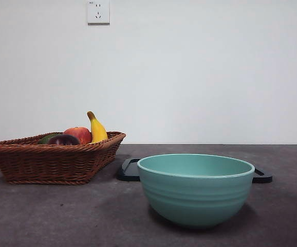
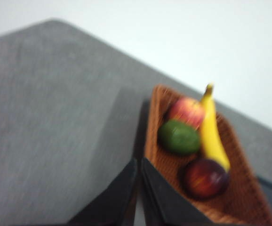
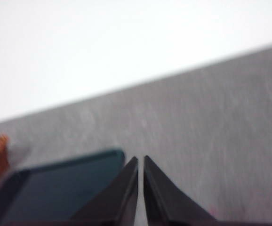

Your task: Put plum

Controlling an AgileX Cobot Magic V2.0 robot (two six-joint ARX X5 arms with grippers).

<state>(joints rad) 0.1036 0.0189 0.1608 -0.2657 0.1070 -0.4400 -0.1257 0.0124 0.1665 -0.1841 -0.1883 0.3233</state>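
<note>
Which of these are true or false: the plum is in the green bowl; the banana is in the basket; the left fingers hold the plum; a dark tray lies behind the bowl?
1. The plum is in the green bowl. False: it lies in the wicker basket.
2. The banana is in the basket. True.
3. The left fingers hold the plum. False: they are shut and hold nothing.
4. A dark tray lies behind the bowl. True.

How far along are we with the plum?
Nothing is done yet: the plum lies in the basket beside the banana, apple and green fruit. The left pincer is shut and still short of the basket, holding nothing; the right pincer is shut too. Grasping and placing remain.
</note>
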